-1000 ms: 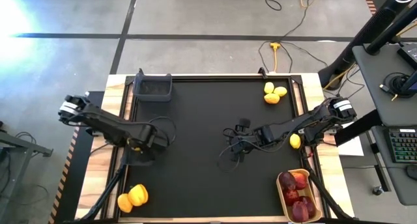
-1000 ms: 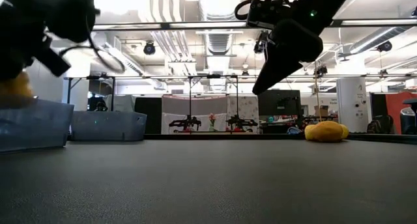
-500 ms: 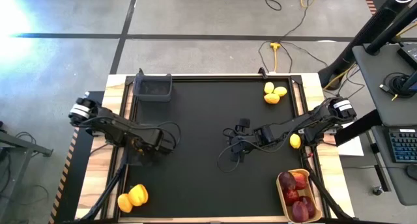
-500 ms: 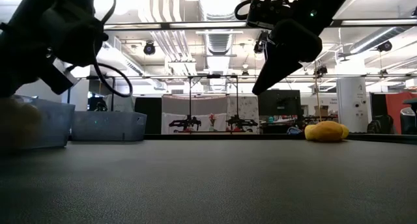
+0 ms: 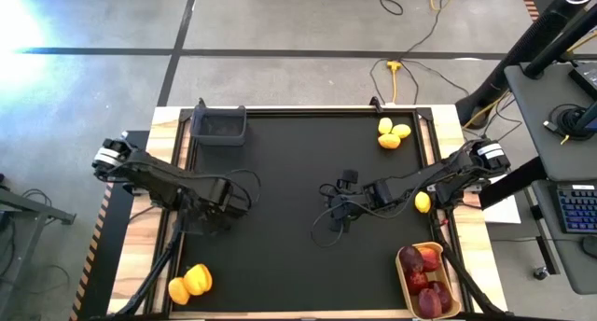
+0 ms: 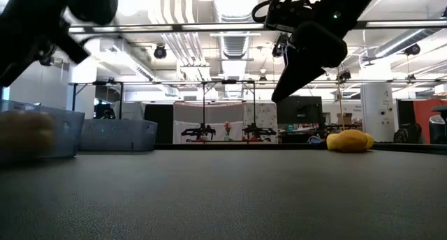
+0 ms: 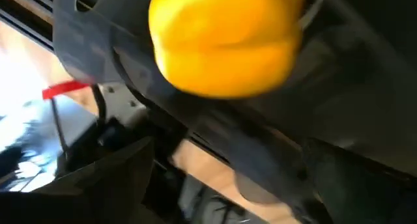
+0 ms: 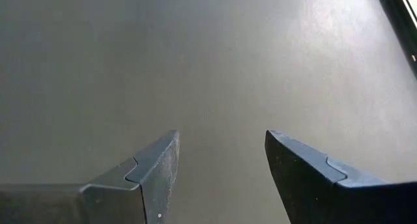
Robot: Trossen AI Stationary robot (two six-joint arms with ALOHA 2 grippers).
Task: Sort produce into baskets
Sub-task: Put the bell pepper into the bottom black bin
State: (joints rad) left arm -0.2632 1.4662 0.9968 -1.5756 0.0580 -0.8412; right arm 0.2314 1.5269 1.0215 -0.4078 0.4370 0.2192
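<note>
High view: right gripper (image 5: 338, 212) fingers (image 8: 156, 168) parted over bare mat (image 5: 280, 162); left gripper (image 5: 201, 230) fingers' state cannot be told.

- No legible text, labels, brand marks, numbers or signs in any view.
- Monitor screens in the room behind the table, low view: content too small to read.
- Produce, bins, tray, arms: no readable markings visible.
</note>
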